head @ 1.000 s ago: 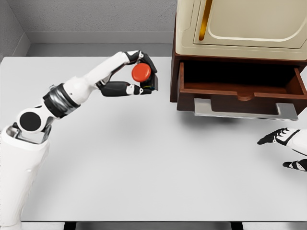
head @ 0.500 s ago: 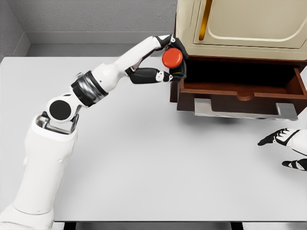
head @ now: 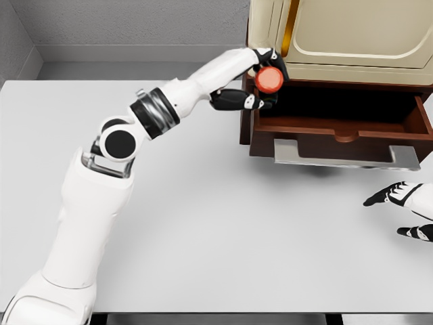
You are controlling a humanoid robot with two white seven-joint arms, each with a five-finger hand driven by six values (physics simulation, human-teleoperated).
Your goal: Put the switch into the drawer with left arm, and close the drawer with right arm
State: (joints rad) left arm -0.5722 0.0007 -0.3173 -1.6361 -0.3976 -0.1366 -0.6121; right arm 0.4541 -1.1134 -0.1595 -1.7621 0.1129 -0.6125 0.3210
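Note:
The switch [head: 269, 79], a dark box with a round red button, is held in my left hand [head: 264, 84] above the left end of the open drawer [head: 338, 128]. My left arm stretches from the lower left across the table to the cabinet. The drawer is dark brown wood with a grey handle plate [head: 338, 156] at its front, pulled out of the cream cabinet [head: 352, 34]. Its inside looks dark and I see nothing in it. My right hand [head: 406, 210] rests at the right edge on the table, fingers spread, holding nothing.
The white table [head: 216, 223] runs from the cabinet to the near edge. The cabinet stands at the back right, and its body overhangs the back of the drawer. A grey wall lies behind the table.
My left arm has carried the switch rightward from the table's middle to just over the drawer's left end. The right hand has not moved. The drawer stays open.

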